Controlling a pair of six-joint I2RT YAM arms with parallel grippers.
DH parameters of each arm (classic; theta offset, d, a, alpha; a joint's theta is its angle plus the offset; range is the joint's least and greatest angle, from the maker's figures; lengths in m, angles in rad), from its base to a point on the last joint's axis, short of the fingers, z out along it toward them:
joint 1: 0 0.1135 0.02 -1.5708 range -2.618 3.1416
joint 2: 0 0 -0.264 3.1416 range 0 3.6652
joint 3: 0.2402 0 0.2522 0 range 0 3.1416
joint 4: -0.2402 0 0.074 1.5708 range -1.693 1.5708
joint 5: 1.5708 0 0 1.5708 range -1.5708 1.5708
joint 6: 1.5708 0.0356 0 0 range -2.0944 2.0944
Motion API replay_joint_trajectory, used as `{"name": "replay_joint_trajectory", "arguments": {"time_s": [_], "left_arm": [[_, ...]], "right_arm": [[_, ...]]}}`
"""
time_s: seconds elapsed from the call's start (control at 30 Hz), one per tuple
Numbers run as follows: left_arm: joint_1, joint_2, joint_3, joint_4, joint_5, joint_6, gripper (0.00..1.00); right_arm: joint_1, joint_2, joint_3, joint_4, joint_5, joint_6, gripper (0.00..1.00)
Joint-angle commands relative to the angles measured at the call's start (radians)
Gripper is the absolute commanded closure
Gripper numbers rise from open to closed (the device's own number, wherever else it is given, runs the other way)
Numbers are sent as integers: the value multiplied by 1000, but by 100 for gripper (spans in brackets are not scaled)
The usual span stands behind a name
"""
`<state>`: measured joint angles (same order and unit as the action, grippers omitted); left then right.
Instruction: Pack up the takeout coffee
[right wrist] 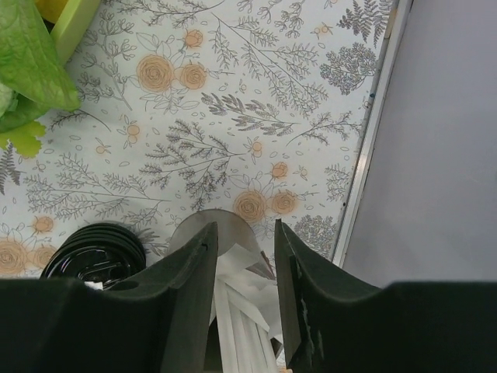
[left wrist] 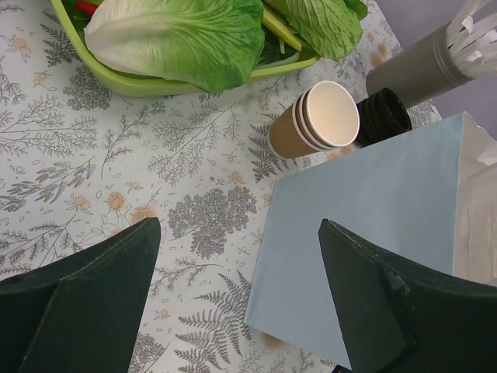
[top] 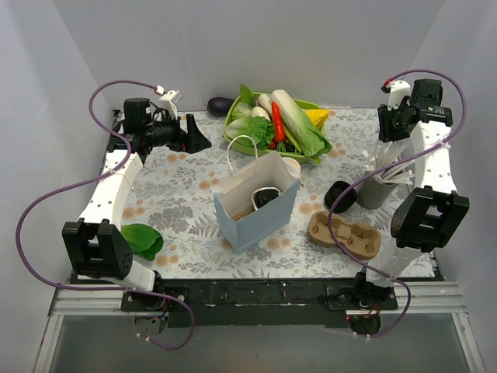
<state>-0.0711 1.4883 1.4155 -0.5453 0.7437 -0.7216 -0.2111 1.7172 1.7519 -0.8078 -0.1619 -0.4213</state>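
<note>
The takeout coffee [top: 266, 197], a tan cup with a black lid, stands inside the open blue paper bag [top: 256, 211] at mid-table. In the left wrist view only the bag's blue side [left wrist: 373, 210] shows; the coffee is hidden. My left gripper [top: 200, 138] hovers at the back left, apart from the bag, its jaws [left wrist: 241, 295] open with nothing between them. My right gripper [top: 388, 128] hangs high at the back right, jaws [right wrist: 242, 264] open and apart from everything, above a grey holder of white straws [right wrist: 233, 295].
A stack of unlidded tan cups stands behind the bag and a stack of black lids [left wrist: 383, 116] to the right of it. A green tray of vegetables [top: 233, 140] sits at the back, with an eggplant [top: 220, 103]. A cardboard cup carrier [top: 345, 233] lies front right, a green leaf [top: 142, 239] front left.
</note>
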Motion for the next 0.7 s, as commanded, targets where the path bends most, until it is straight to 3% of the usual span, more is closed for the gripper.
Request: {"name": "replay_joint_trajectory", "arguments": {"time_s": [0.0,0.23,0.67], "left_arm": [[2,-45,10,-4,2,17,16],[2,-46,7,-10,0,22,16],[2,-51,2,-8,6,22,16]], "right_arm": [[-2,2,28,30,-16,10,59],[-2,-4,26,18,-21,22,68],[-1,-16,-22,24,2,21,62]]}}
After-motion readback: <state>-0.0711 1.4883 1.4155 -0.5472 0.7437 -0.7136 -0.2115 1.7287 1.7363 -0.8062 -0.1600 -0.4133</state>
